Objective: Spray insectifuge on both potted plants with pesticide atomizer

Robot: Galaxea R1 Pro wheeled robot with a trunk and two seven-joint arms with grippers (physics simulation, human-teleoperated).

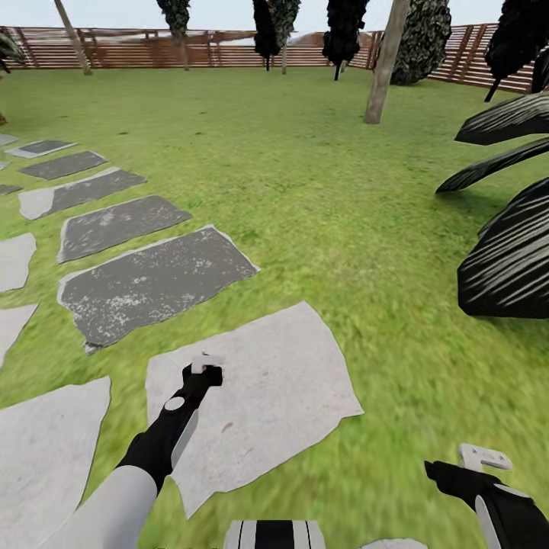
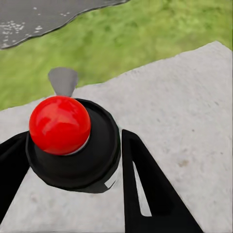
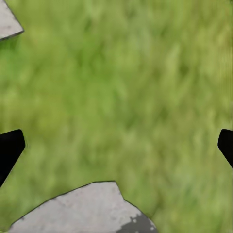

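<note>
Head view. Standing in the garden, lawn point(image 1: 328, 191) running out to a brown slatted fence point(image 1: 137, 47). A bare trunk point(image 1: 385, 61) and dark trees stand along the back. Big striped dark leaves point(image 1: 507, 267) crowd in on my right. Stepping stones on my left, dark ones point(image 1: 152, 282) farther off and a pale slab point(image 1: 259, 396) just ahead. My left claw point(image 1: 204, 367) hangs over that pale slab. My right claw point(image 1: 476, 461) is low on my right, over grass.

Left wrist view. Looking down the end of the pesticide atomizer point(image 2: 73, 145): red knob on a round black cap, with a grey nozzle poking out past it. My two black fingers point(image 2: 145, 189) stand close on either side, closed in on it, so the left claw has the atomizer in its grip. The bottle's body is hidden under the cap. Pale stone lies below, then grass and a dark stone's edge.

Right wrist view. Blurred grass, pale stone point(image 3: 82, 208) at one edge. Only my fingertips point(image 3: 9, 150) show, far apart at opposite sides; claw spread wide, nothing between them.
</note>
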